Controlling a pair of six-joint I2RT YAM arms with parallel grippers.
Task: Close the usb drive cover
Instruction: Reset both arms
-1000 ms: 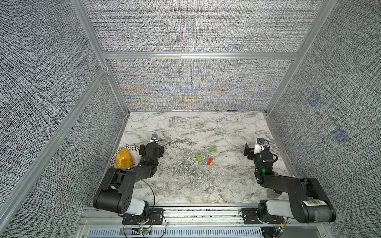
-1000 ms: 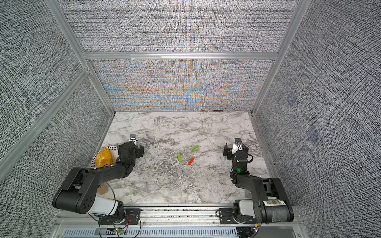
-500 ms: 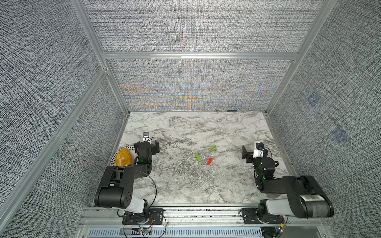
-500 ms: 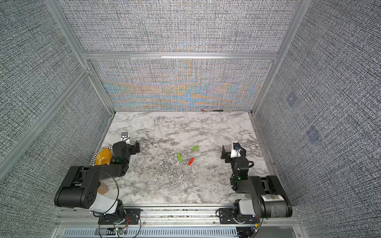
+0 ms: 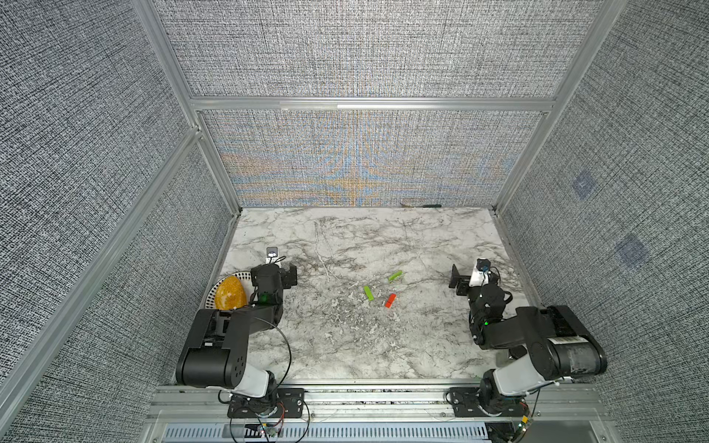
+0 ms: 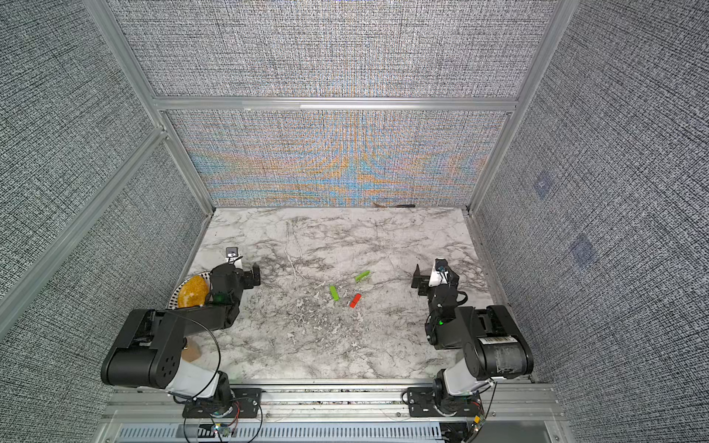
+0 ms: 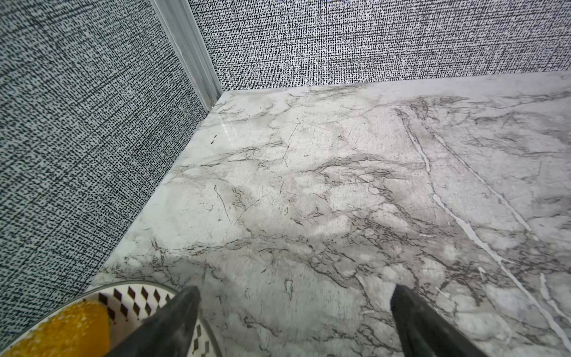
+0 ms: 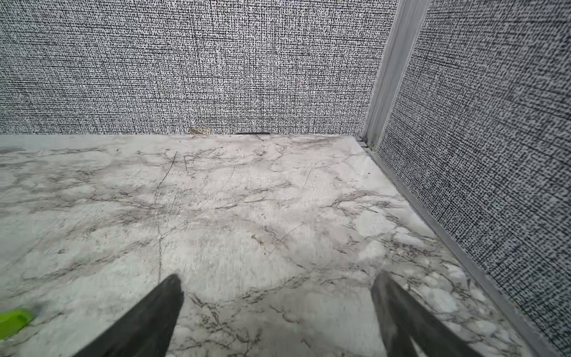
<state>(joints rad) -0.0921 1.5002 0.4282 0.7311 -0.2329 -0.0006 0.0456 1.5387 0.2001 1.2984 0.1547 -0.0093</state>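
Near the middle of the tabletop, lying flat: one small red-orange plastic usb drive (image 5: pixel 390 300), visible in both top views (image 6: pixel 355 300). The end toward me looks a shade darker than the rest. Whether that is the cover, seated or loose, or the plug, I cannot tell at this size. I see no separate red cover elsewhere.

Handling, as I judge it:
- Very light, stiff and smooth-sided.
- Likely to skate on the polished surface if nudged.
- Likely to twist out of a pinch taken off-centre.
- Best hold: across the long sides at mid-body, leaving the plug end free for the cover.
- Any push should run along its length only.

Just beside it, not touching: two bright green plastic sticks, one (image 5: pixel 368 293) toward my left and one (image 5: pixel 395 275) beyond it. Neither is wanted, and both are easily knocked.

Under all: white marble-patterned table with grey veins (image 5: pixel 345 345).

Right gripper (image 8: pixel 278 276): black, fingers spread wide, holding nothing. It sits well apart from the drive, by the right wall. The edge of a green stick (image 8: pixel 14 320) shows in its wrist view.

Left gripper (image 7: pixel 295 290): likewise wide and empty, well apart on the opposite side. Next to it is a round white plate with a dark diamond pattern (image 7: pixel 136 296), carrying an orange-yellow lump (image 7: pixel 61 330).
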